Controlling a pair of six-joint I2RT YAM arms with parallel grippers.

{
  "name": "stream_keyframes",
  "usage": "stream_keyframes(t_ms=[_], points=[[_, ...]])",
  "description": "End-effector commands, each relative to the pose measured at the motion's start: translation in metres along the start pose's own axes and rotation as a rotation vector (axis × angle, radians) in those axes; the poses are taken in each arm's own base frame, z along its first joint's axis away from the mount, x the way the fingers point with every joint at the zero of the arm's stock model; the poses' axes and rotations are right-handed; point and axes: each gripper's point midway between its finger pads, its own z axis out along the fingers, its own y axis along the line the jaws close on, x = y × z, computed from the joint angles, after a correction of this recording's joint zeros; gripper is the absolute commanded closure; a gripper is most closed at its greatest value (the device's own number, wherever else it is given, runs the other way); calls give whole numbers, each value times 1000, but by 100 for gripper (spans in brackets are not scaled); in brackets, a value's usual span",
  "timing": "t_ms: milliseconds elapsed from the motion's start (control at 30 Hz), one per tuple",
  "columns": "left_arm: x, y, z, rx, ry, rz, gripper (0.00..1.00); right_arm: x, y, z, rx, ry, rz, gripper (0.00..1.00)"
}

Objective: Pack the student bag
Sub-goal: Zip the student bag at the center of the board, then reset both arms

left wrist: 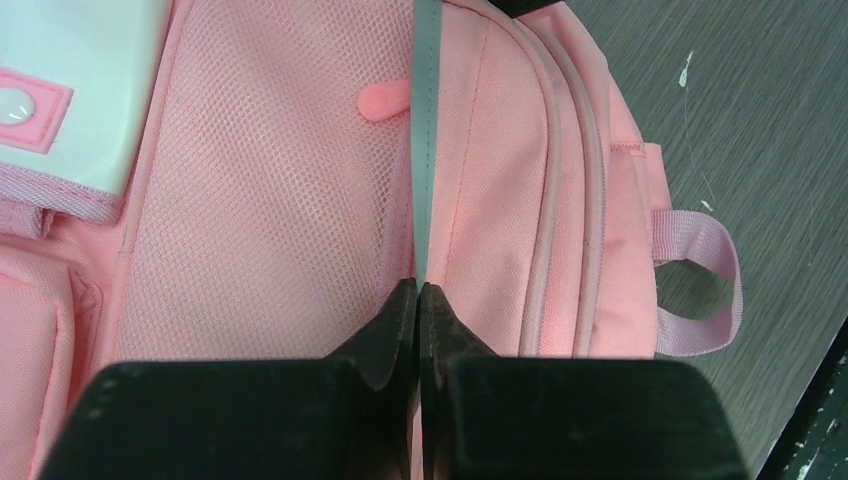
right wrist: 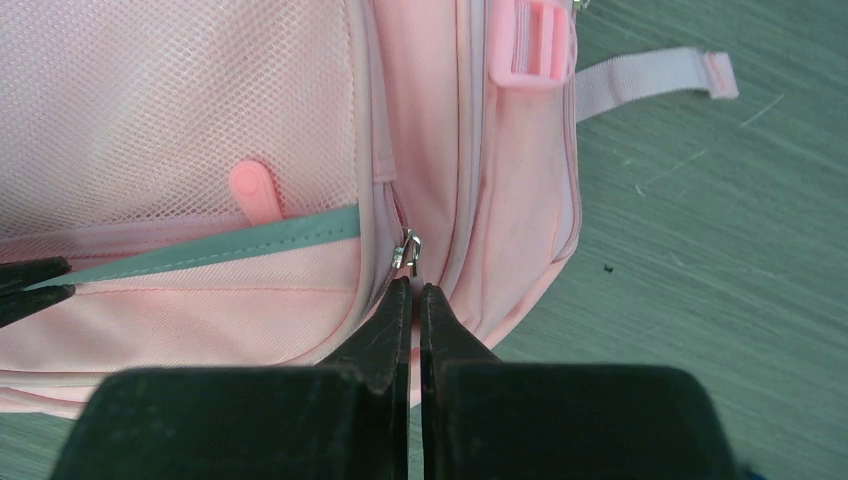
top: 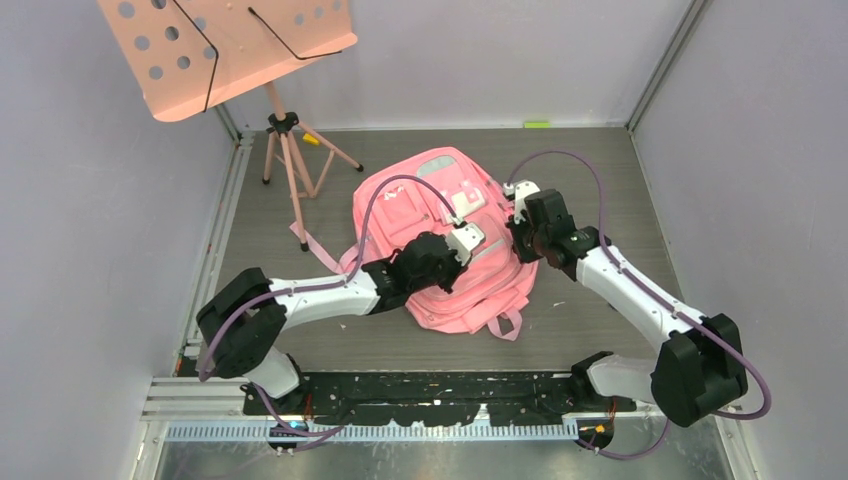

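The student bag [top: 430, 215], a large pink backpack, lies flat on the dark table between both arms. My left gripper [top: 480, 232] [left wrist: 419, 290] is over the bag's front, shut on the end of its grey-green reflective strip [left wrist: 424, 130], beside the mesh pocket [left wrist: 270, 200]. My right gripper [top: 517, 228] [right wrist: 415, 288] is at the bag's right side, shut, its tips right under the metal zip slider [right wrist: 408, 248], with a sliver of pink pull tab between them. The same strip [right wrist: 230, 245] runs leftward to the left gripper's fingertips [right wrist: 30, 290].
A salmon-pink perforated music stand [top: 230, 50] on a tripod [top: 290, 150] stands at the back left. Grey walls close in the table on three sides. A pink strap loop [left wrist: 700, 280] and a buckle with webbing [right wrist: 530, 45] stick out from the bag's edge.
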Motion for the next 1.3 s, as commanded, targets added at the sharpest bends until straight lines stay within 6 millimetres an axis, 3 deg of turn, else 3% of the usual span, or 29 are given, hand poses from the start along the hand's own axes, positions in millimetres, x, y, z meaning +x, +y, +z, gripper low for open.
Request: stream_keyframes(t_ms=[0, 100, 467, 667, 733, 767, 833, 867, 900, 1033, 1133, 1267], points=[[45, 6, -20, -15, 148, 45, 100, -58, -34, -5, 115, -140, -109, 100], [49, 0, -18, 23, 159, 50, 100, -61, -37, 7, 118, -111, -170, 100], [53, -7, -17, 59, 174, 47, 100, -104, -19, 40, 11, -157, -243, 100], [47, 0, -18, 12, 173, 26, 100, -118, -20, 34, 28, -228, -205, 95], [38, 3, -20, -14, 159, 10, 85, -120, -22, 26, 44, -255, -169, 87], [32, 4, -21, -21, 147, 4, 72, -116, -23, 25, 48, -253, -159, 79], [18, 5, -24, -26, 117, -8, 37, -113, -20, 16, 36, -274, -139, 66], [13, 5, -25, -24, 112, -5, 26, -119, -20, 3, 34, -312, -132, 61], [11, 7, -26, -30, 118, 0, 19, -112, -18, 4, 23, -307, -122, 54], [-9, 21, -35, -69, 102, -8, 4, -109, -17, -16, 22, -348, -71, 39], [-25, 33, -46, -77, 67, -30, 0, -108, -25, -29, 50, -371, -18, 34], [-31, 75, -66, -153, 48, -139, 0, -104, -54, -42, 164, -361, 97, 30]])
